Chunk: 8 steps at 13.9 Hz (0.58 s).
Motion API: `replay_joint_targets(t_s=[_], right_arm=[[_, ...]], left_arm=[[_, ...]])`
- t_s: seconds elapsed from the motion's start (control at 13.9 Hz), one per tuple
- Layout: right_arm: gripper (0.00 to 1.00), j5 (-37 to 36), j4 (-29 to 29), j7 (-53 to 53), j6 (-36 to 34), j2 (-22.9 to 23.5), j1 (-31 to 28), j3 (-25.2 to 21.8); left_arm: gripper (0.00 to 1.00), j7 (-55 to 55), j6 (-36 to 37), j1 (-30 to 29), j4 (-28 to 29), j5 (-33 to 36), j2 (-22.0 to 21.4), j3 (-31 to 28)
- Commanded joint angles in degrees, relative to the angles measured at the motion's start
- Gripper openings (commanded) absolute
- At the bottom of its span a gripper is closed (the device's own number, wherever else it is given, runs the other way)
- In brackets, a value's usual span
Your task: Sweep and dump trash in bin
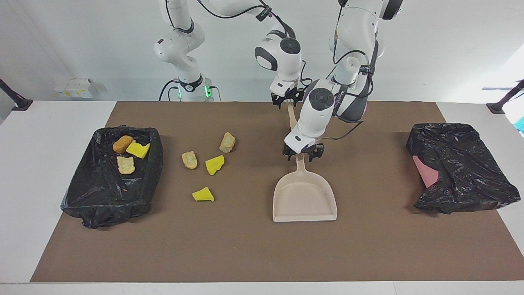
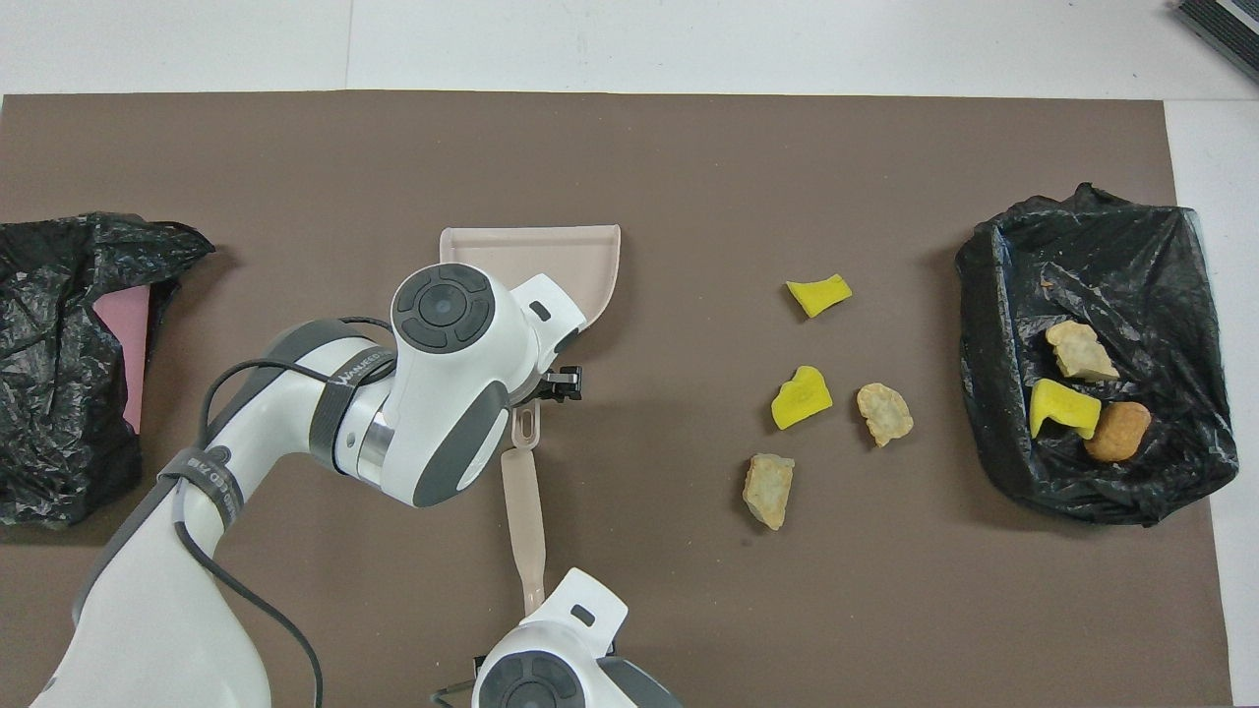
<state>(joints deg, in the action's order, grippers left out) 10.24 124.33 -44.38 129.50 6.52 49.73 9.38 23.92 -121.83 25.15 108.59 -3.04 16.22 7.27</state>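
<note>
— Since you've the better angle, where's the trash point(image 1: 138, 149)?
— Three lumps lie in the black-lined bin point(image 1: 82, 196) at the right arm's end of the surface point(image 1: 24, 172). Four more sit loose on the brown mat point(image 1: 245, 254), between bin and dustpan point(image 1: 305, 198).
— And the pincers?
— The right pincer point(image 1: 287, 99) is at the robots' end of the flat beige sweeper point(image 1: 291, 116). The left pincer point(image 1: 300, 153) is down at the dustpan's handle. Neither is clamped yet; whether either is closing, I can't tell.
— Past that?
— A crumpled black bag point(image 1: 462, 172), at the left arm's end.
</note>
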Motion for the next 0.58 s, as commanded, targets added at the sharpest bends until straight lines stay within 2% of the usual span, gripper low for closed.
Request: replay_joint_targets(t_s=[0.0, 0.07, 0.22, 0.29, 0.5], right_arm=[[0.44, 1.4, 1.3, 0.5, 1.3, -1.2, 0.2, 0.0], [0.36, 1.4, 1.3, 0.8, 1.4, -1.2, 0.1, 0.0], [0.10, 1.4, 1.2, 1.6, 0.8, -1.2, 0.1, -0.1], [0.00, 1.4, 1.1, 2.2, 0.7, -1.0, 0.0, -0.1], [0.00, 1.4, 0.9, 1.7, -0.5, -1.1, -0.2, -0.1]], left_arm=[[0.00, 0.8, 3.0, 0.8, 1.4, -0.6, -2.2, -0.5], [0.00, 0.8, 3.2, 0.7, 0.7, -0.6, -2.1, -0.5], [0.00, 0.8, 4.0, 0.3, -0.6, -0.4, -2.2, -0.6], [0.00, 0.8, 5.2, 0.2, -1.8, -0.1, -2.3, -0.7], [0.00, 0.8, 7.2, -0.2, -5.1, 0.7, -2.5, -1.2]])
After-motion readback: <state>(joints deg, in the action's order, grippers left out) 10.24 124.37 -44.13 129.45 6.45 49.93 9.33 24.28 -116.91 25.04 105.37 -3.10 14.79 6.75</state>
